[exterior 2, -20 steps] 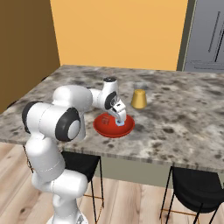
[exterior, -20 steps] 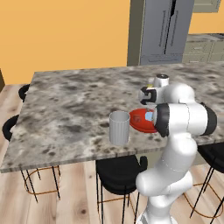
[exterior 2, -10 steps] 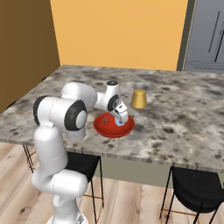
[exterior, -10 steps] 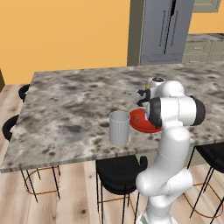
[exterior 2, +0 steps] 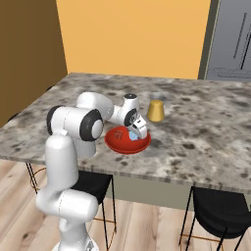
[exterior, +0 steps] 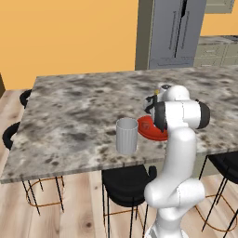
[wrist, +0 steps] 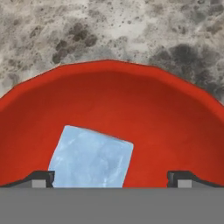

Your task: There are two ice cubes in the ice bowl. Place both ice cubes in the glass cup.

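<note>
The red ice bowl [exterior 2: 116, 143] sits near the counter's front edge, to the right of the glass cup [exterior: 126, 135] in the left base view, where the bowl [exterior: 147, 129] shows partly behind my arm. My gripper [exterior 2: 137, 130] points down into the bowl and is open. In the hand view its fingertips [wrist: 42, 178] stand wide apart low inside the bowl [wrist: 131, 96]. One ice cube [wrist: 90, 157] lies on the bowl's floor between them, nearer the left tip. A pale blue cube [exterior 2: 133, 137] shows under the hand.
A small yellow cup-shaped thing [exterior 2: 156, 111] stands on the marble counter [exterior 2: 206, 122] just behind the bowl. Black stools [exterior: 126, 183] are tucked under the counter's front edge. A grey fridge [exterior: 176, 32] stands behind the counter.
The arm's elbow has swung up and folded in closer over the bowl. The hand has stayed over the bowl and sunk slightly. Cup and bowl have not moved.
</note>
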